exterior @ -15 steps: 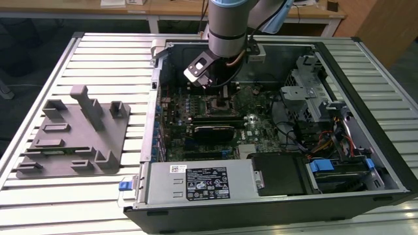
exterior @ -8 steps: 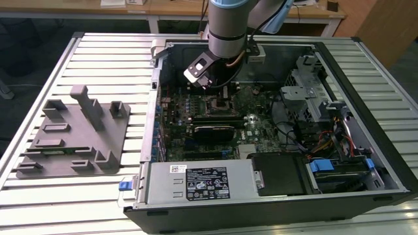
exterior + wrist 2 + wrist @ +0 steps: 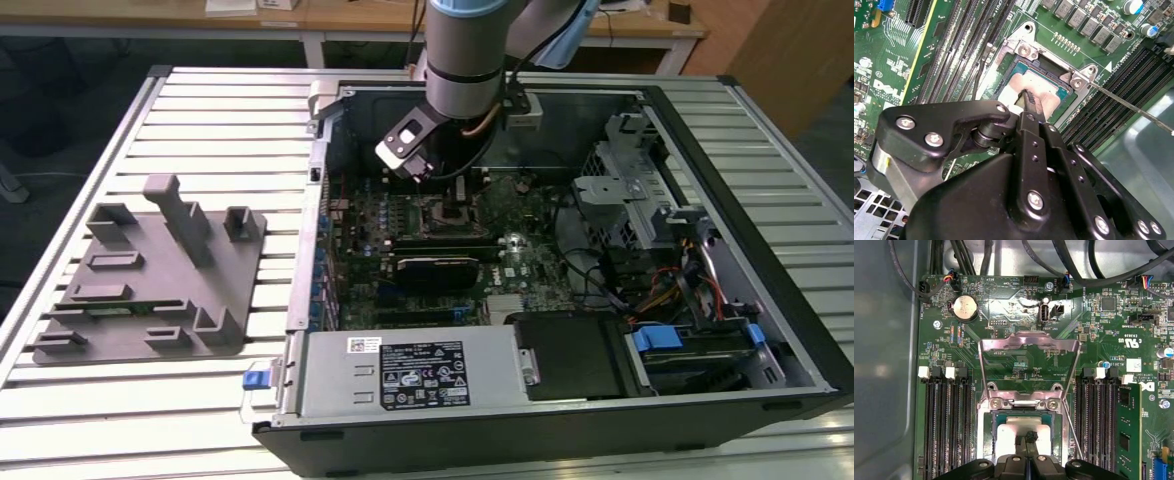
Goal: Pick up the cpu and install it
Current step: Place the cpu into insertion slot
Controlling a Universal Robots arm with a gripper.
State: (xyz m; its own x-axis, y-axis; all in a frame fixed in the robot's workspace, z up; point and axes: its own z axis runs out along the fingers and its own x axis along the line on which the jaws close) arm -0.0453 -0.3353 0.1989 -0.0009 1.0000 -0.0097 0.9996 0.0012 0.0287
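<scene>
The cpu (image 3: 1046,97), a flat silvery square with a pale rim, lies inside the open socket (image 3: 1019,62) on the green motherboard; in the first wrist view the cpu (image 3: 1009,432) sits below the raised metal load plate (image 3: 1029,347). My gripper (image 3: 1028,100) stands straight over it, its slim black fingers (image 3: 1026,452) pressed together on a small dark nub at the chip's middle. Whether the chip is fully seated cannot be told. In the exterior view the arm (image 3: 461,60) reaches down into the computer case over the socket (image 3: 447,212).
The thin socket lever (image 3: 1126,105) sticks out beside the socket. Memory slots (image 3: 946,420) flank it, one with a module (image 3: 1126,430). Cables (image 3: 1079,270) hang nearby. A labelled grey metal box (image 3: 400,375) fills the case front. A grey fixture (image 3: 147,280) lies on the slatted table.
</scene>
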